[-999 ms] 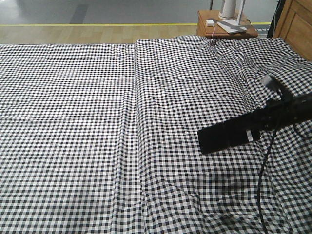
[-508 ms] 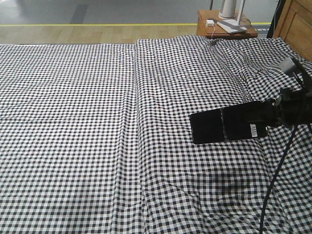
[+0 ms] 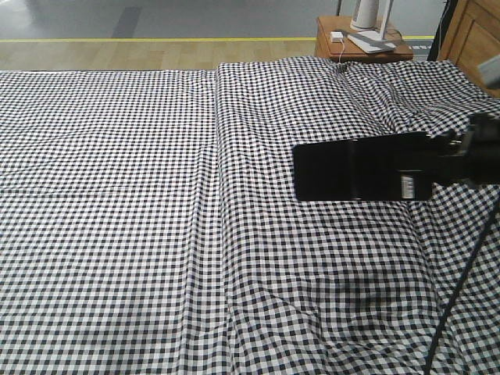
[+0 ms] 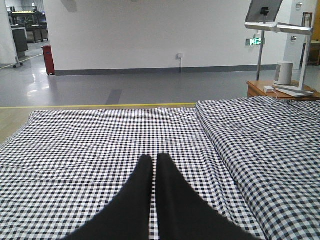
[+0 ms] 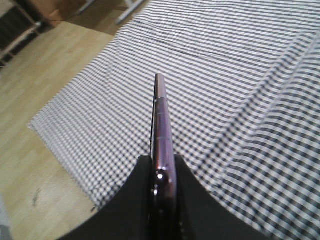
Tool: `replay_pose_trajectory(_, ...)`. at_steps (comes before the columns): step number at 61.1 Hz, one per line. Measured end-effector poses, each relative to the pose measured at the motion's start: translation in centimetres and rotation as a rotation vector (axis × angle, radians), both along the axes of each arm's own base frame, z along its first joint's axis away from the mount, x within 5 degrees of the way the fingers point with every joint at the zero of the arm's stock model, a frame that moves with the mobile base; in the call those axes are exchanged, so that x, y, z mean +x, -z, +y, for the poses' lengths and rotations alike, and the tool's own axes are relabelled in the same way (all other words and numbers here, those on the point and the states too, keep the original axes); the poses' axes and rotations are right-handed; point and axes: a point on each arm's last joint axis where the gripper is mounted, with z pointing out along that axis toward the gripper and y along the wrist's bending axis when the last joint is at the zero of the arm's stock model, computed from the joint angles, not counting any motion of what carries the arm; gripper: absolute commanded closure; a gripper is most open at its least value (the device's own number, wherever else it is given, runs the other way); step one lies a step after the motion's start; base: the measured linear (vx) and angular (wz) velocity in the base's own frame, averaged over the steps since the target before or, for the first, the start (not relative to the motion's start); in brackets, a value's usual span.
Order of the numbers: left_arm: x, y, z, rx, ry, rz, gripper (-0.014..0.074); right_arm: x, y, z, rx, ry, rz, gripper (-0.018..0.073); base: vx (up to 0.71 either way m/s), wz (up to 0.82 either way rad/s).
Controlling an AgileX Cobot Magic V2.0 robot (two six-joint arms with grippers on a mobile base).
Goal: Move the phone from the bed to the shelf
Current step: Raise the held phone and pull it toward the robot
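Black phone (image 3: 359, 168), white sticker (image 3: 407, 186) illegible

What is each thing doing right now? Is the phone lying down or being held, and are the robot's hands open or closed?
phone, held in the air above the bed, opened out flat.
right gripper, shut on one end of the phone.
left gripper, shut, holding nothing.
bed, covered by a wrinkled check sheet.
bedside table, standing past the bed's far edge, white things on top.
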Motion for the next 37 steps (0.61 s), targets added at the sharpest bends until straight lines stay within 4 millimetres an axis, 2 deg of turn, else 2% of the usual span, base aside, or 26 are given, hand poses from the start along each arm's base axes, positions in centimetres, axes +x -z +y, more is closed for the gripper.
replay_pose_trajectory(10,0.0,0.0,0.0,0.0,0.0,0.0,0.0595,-0.5,0.0,3.8,0.0,-0.149,-0.013,0.0561,0.0,0.0)
replay_pose_trajectory(37,0.0,0.0,0.0,0.0,0.0,0.0,0.0595,-2.4,0.0,9.5,0.013,-0.339,0.046,0.0561,0.0,0.0)
